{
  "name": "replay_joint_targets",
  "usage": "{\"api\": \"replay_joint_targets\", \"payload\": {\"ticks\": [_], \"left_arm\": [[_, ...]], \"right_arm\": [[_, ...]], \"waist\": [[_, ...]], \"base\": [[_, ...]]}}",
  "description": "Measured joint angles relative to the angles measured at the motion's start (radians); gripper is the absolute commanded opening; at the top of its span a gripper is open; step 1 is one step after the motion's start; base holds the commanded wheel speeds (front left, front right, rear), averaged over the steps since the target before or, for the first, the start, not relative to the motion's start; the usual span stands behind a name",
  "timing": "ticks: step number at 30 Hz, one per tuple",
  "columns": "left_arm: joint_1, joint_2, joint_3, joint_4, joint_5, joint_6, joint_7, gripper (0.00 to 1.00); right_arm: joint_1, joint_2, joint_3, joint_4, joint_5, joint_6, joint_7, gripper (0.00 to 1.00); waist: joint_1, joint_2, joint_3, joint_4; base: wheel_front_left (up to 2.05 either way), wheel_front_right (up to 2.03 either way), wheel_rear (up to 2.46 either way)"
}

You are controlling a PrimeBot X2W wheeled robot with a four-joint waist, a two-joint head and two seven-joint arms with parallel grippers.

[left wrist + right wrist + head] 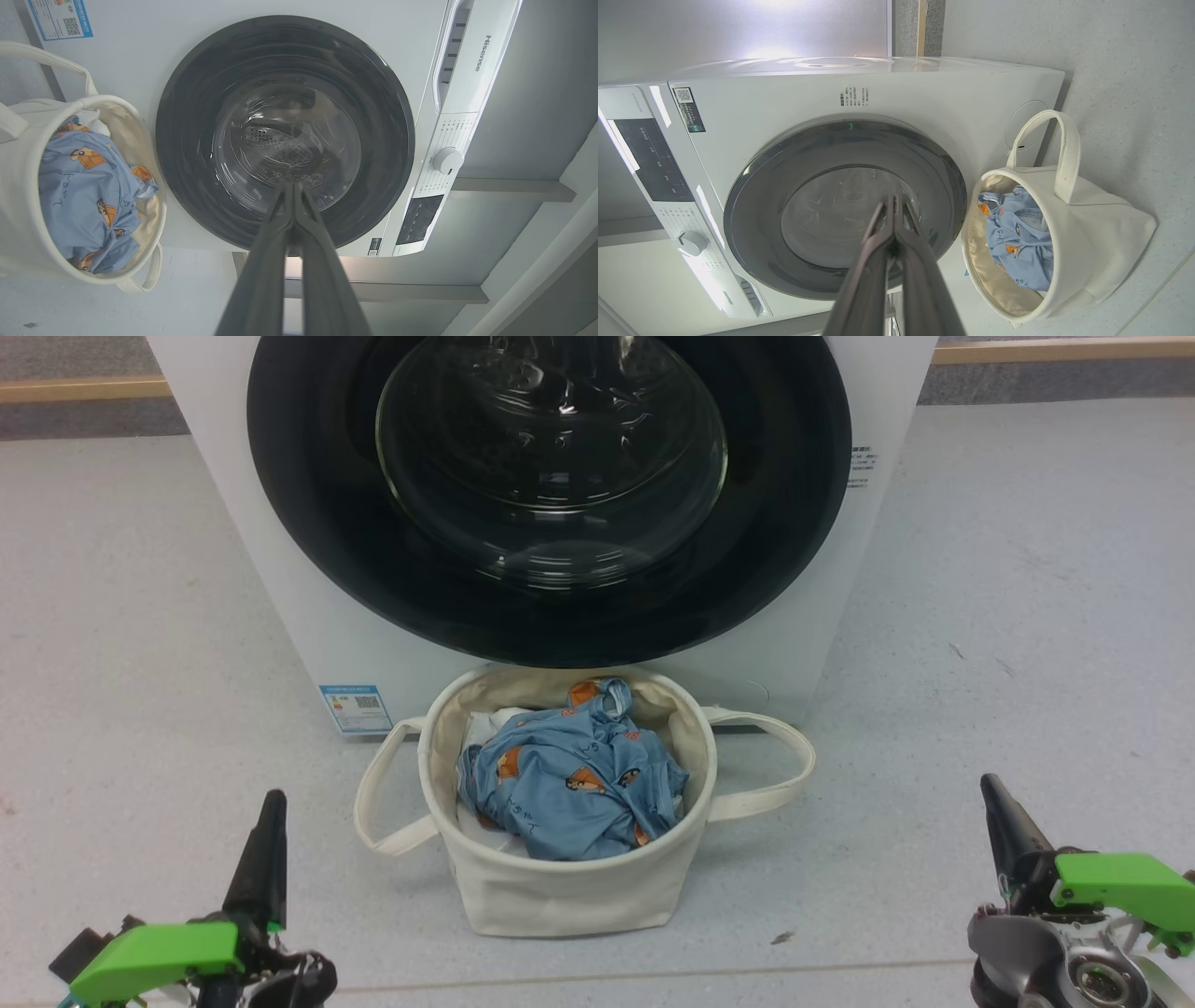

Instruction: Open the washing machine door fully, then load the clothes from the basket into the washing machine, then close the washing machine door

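Note:
The white washing machine [280, 569] stands ahead with its round black-rimmed glass door [551, 476] flat against the front. Right before it on the floor sits the cream canvas basket [560, 887], holding the light blue clothes [569, 784] printed with orange-brown animals over some white fabric. My left gripper [274, 798] is at the lower left and my right gripper [988, 782] at the lower right, both shut and empty, each well clear of the basket. In the wrist views the left gripper [293, 185] and right gripper [893, 199] point at the door [285, 135] [845, 205].
Pale grey floor [1008, 616] spreads on both sides of the machine. The basket's loop handles [784, 765] stick out left and right. A wall skirting [84, 387] runs behind. The control panel with a dial [447, 160] is on the machine's upper front.

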Motion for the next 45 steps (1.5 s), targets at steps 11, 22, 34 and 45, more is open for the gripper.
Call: {"api": "replay_joint_targets", "payload": {"ticks": [11, 22, 34, 45], "left_arm": [[0.000, 0.000, 0.000, 0.000, 0.000, 0.000, 0.000, 0.00], [0.000, 0.000, 0.000, 0.000, 0.000, 0.000, 0.000, 0.00], [0.000, 0.000, 0.000, 0.000, 0.000, 0.000, 0.000, 0.00], [0.000, 0.000, 0.000, 0.000, 0.000, 0.000, 0.000, 0.00]], "right_arm": [[0.000, 0.000, 0.000, 0.000, 0.000, 0.000, 0.000, 0.00], [0.000, 0.000, 0.000, 0.000, 0.000, 0.000, 0.000, 0.00], [0.000, 0.000, 0.000, 0.000, 0.000, 0.000, 0.000, 0.00], [0.000, 0.000, 0.000, 0.000, 0.000, 0.000, 0.000, 0.00]], "waist": [[0.0000, 0.0000, 0.000, 0.000], [0.0000, 0.0000, 0.000, 0.000], [0.0000, 0.0000, 0.000, 0.000], [0.0000, 0.0000, 0.000, 0.000]], "base": [[0.00, 0.00, 0.00], [0.00, 0.00, 0.00], [0.00, 0.00, 0.00], [0.00, 0.00, 0.00]]}}
